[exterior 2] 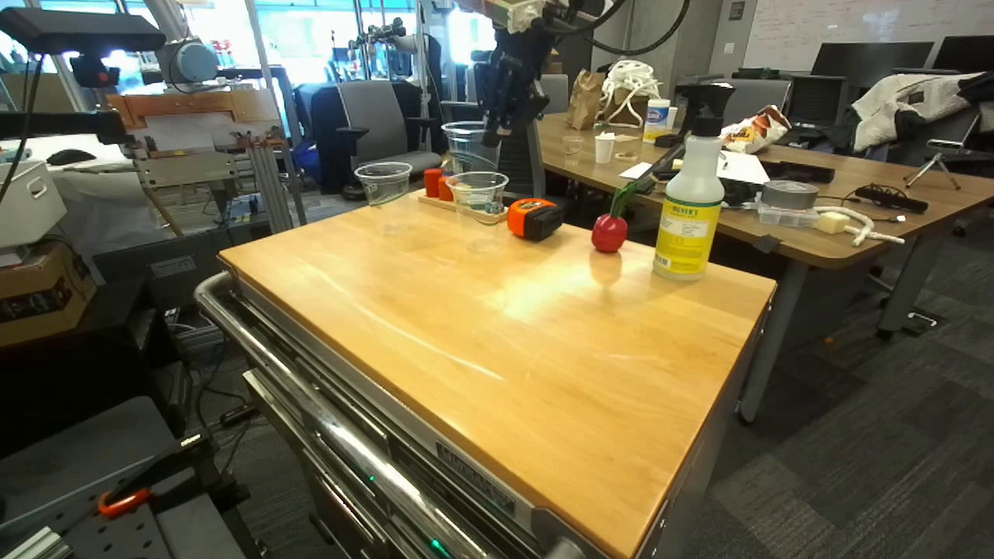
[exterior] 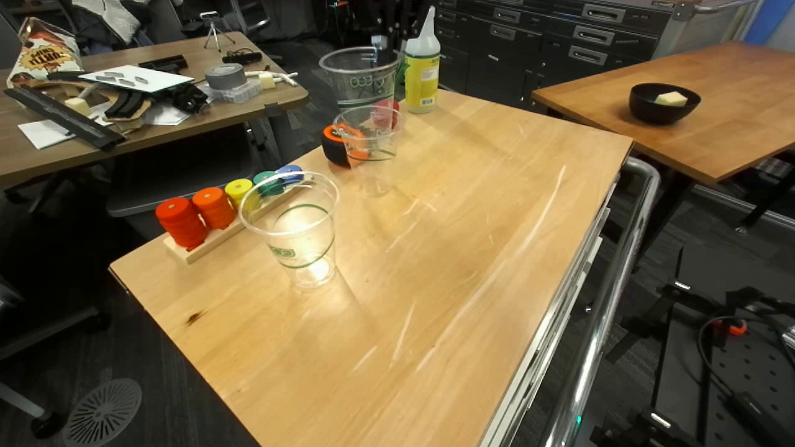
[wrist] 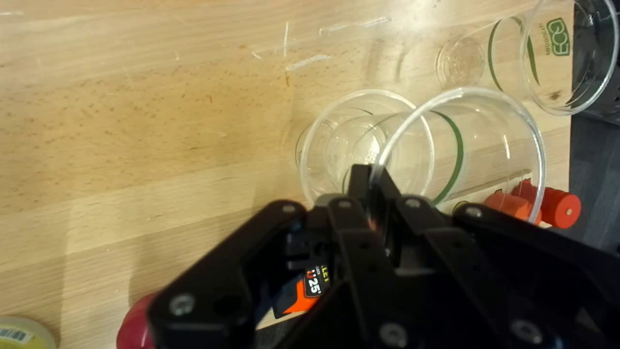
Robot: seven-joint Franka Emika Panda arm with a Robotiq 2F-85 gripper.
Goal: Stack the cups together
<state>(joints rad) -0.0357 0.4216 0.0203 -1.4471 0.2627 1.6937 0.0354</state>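
Observation:
Three clear plastic cups show. My gripper [wrist: 372, 178] is shut on the rim of a held cup [wrist: 489, 140], which hangs mouth up in the air in both exterior views [exterior: 348, 77] [exterior 2: 464, 146]. A middle cup [exterior: 372, 139] stands upright on the table and also shows in an exterior view [exterior 2: 475, 206]. In the wrist view, the held cup's lower part overlaps the mouth of the middle cup [wrist: 334, 140]; the gap between them is hard to judge. A further cup [exterior: 295, 239] stands upright near the table's far end, also in the wrist view [wrist: 513, 53].
An orange and black tape measure [exterior 2: 536, 220] sits beside the middle cup. A wooden base with coloured pieces [exterior: 214, 208] lies along the table edge. A red radish-like toy [exterior 2: 609, 233] and a yellow-labelled spray bottle [exterior 2: 685, 225] stand along the same side.

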